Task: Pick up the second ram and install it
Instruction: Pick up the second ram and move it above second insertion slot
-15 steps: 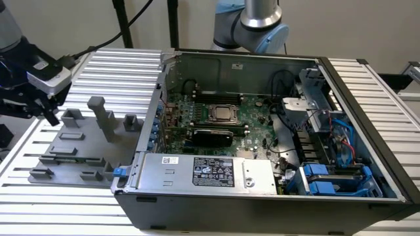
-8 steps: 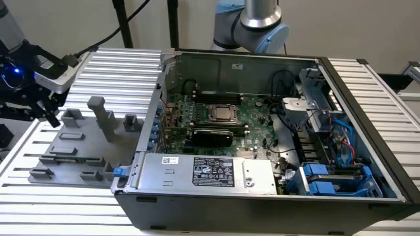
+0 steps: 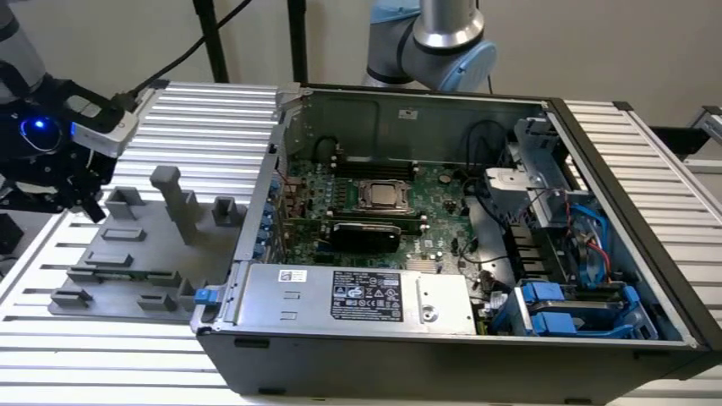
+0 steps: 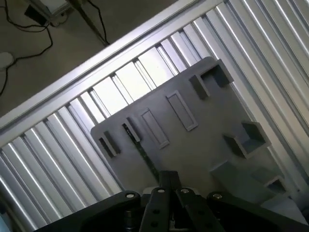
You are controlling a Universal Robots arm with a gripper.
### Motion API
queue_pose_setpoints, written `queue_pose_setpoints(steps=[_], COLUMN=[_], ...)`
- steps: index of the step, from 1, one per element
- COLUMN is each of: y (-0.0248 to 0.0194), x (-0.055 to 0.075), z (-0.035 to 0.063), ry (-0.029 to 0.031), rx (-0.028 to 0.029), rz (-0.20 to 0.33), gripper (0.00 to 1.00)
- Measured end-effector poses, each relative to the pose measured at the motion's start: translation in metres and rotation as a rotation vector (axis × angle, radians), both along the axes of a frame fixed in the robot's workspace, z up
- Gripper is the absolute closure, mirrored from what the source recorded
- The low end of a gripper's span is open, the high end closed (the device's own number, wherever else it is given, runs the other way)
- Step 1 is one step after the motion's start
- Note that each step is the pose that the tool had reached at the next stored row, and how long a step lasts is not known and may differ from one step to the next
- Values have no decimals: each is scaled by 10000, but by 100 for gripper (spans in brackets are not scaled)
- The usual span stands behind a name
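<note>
I have the hand (image 3: 77, 201) hanging over the grey holder plate (image 3: 144, 247) that lies on the ribbed tabletop (image 3: 113, 355). It is above the inner part of the plate. The hand is pressed together, and I see nothing gripped in it.

In the wrist view, the hand (image 4: 168, 187) looks straight down on the plate (image 4: 203, 140). A thin dark-green strip stands in one of the plate's narrow slots and runs from just under the hand outward across the plate. I take this for the second ram (image 4: 141, 153) seen edge-on, though the view is too poor to be certain. It sits in the plate, apart from the hand. Beyond it are shallow rectangular recesses and a few raised blocks, and past the plate's edge is more tabletop (image 4: 58, 159).

Beside the hand in the exterior view, a tall post (image 3: 169, 196) rises from the plate. The open case lies well apart from the hand, on the far side of the plate, with the motherboard (image 3: 438, 200) and its square CPU socket (image 3: 384, 195) showing inside.
</note>
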State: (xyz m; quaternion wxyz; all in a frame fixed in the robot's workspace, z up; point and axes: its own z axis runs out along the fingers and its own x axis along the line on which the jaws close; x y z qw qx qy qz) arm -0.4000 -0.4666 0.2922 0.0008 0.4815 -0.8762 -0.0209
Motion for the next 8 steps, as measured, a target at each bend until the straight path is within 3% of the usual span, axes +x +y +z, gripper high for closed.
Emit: queue_pose_setpoints(steps=[8], y=[0], x=[0], z=[-50], ry=[-2], rx=[-8], rz=[1446], gripper=[100])
